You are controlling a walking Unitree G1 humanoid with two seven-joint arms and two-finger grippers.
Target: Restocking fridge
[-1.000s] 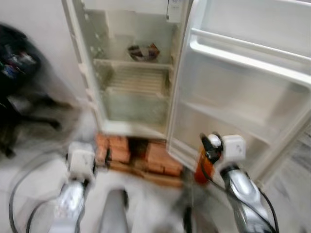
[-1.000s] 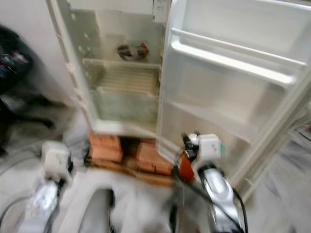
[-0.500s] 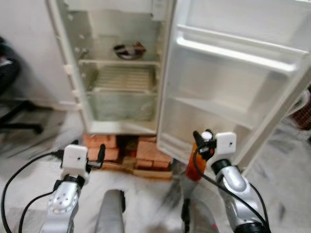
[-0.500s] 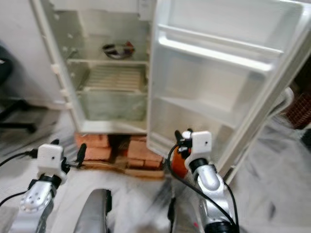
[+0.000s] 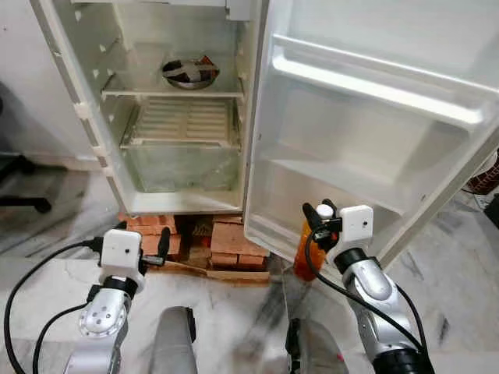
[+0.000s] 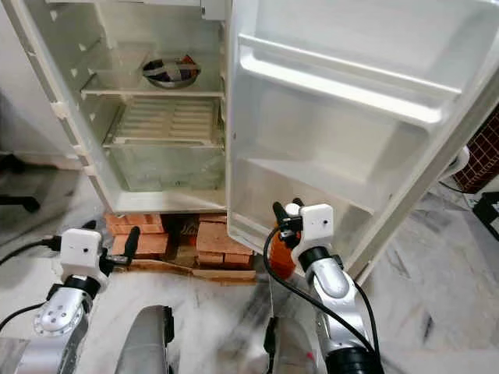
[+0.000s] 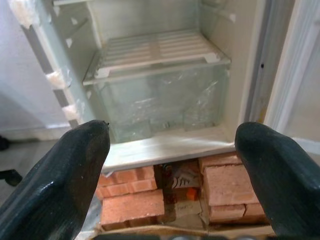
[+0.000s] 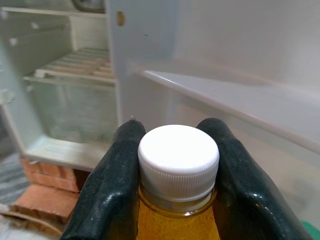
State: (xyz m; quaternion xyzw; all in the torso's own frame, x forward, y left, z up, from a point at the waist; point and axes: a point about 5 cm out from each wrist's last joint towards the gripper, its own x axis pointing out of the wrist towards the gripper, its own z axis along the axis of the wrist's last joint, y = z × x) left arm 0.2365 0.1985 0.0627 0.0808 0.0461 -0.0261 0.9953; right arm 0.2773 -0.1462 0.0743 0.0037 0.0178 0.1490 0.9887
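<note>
Our right gripper (image 8: pixel 177 165) is raised in front of the open fridge door (image 5: pixel 374 148), its fingers (image 8: pixel 112 185) clamped on the neck of an orange bottle (image 5: pixel 304 248) with a white cap (image 8: pixel 178 159), held upright near the door's lower shelf. Our left gripper (image 7: pixel 172 175) is held low with fingers spread wide, facing the fridge (image 5: pixel 175 117) and the bricks (image 5: pixel 234 240) beneath it.
</note>
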